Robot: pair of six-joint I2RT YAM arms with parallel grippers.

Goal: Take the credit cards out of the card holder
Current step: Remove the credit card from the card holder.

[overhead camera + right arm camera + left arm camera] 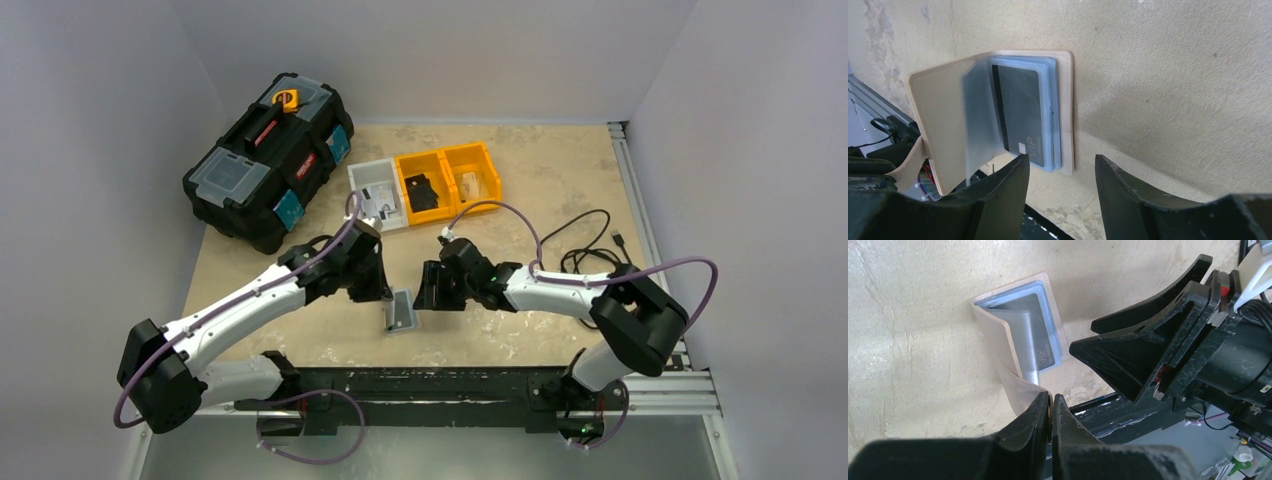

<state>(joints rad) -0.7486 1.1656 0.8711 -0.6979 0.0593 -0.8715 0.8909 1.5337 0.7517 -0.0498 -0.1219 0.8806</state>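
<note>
From above, the small beige fold-open card holder point(402, 312) lies on the tan tabletop point(520, 180) near the front edge, between my left gripper point(385, 300) and my right gripper point(420, 293). My left wrist camera shows my left fingers clenched on its raised cover flap. My right wrist camera shows my right fingers spread, gripping nothing, just short of the dark credit card point(1020, 107) inside clear bluish sleeves.

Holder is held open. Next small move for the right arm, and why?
Probably ease the right gripper forward onto the dark card's near edge: its jaws stand open just short of it, while the left gripper pinches back the cover of the card holder.
</note>
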